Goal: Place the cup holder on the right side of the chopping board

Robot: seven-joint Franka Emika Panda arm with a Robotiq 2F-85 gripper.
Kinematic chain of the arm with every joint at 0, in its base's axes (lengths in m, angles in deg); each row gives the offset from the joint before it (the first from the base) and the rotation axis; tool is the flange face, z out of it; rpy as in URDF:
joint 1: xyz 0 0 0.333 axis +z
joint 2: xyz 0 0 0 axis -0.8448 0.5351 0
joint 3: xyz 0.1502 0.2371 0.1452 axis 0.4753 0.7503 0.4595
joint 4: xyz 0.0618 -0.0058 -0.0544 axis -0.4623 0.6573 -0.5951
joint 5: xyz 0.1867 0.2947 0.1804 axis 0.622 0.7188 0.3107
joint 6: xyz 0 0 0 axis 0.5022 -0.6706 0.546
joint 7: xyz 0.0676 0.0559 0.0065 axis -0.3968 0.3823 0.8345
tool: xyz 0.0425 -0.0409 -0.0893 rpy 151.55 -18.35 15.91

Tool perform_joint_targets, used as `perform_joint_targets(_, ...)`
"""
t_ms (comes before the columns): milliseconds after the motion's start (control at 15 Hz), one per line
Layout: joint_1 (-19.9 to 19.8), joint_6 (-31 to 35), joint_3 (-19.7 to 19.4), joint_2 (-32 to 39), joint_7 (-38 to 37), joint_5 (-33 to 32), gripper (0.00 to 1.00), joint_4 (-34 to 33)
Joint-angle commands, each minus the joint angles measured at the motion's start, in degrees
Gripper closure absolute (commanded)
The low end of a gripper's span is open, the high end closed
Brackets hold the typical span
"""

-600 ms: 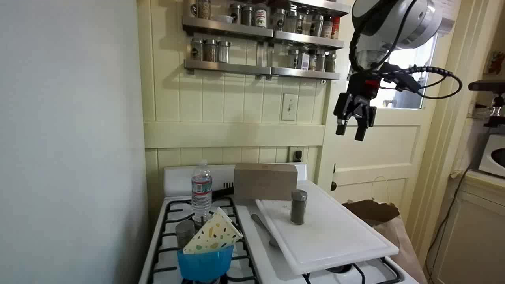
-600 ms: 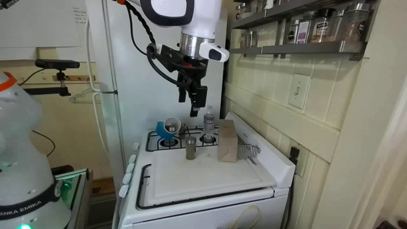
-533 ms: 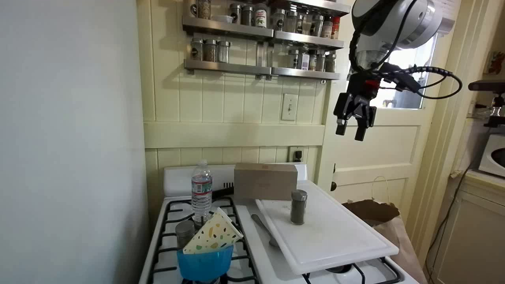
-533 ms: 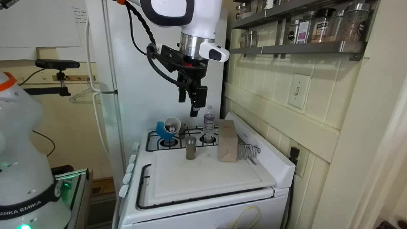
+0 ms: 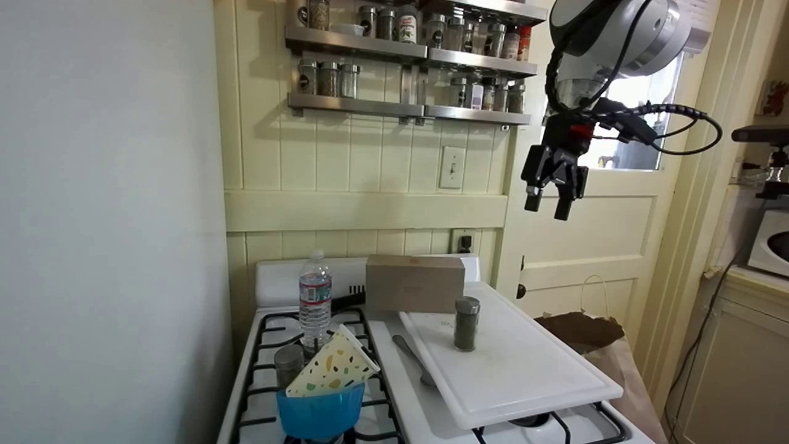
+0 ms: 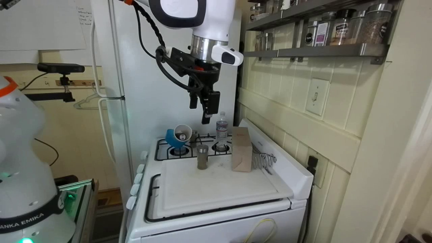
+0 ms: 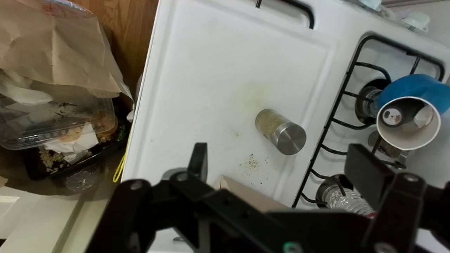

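Observation:
The cup holder, a blue piece with a patterned paper cup in it, stands on the stove grates, beside the chopping board [image 5: 518, 376]. In an exterior view the cup holder [image 6: 241, 150] stands on the front part of the grates, beside the board. The board is a thick white slab lying over part of the stove. My gripper [image 5: 547, 206] is open and empty, high above the stove, apart from everything. In the wrist view its fingers [image 7: 199, 160] stand wide apart; the cup holder [image 7: 248, 194] shows at the right edge, under the cup.
A small grey jar [image 5: 466, 324] stands on the board. A water bottle [image 5: 315, 302] and the blue cup holder with a patterned paper cup [image 5: 336, 365] stand on the grates. A spoon [image 5: 414, 361] lies beside the board. Spice shelves [image 5: 357, 105] hang on the wall.

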Motion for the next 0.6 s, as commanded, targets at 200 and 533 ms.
perform_joint_targets(200,-2.62,1.24,0.95,2.58,-2.53,5.25,0.0,-2.69)
perform_joint_targets(533,-4.94,2.68,1.27,12.13,-7.97,6.61,0.0,-10.89)
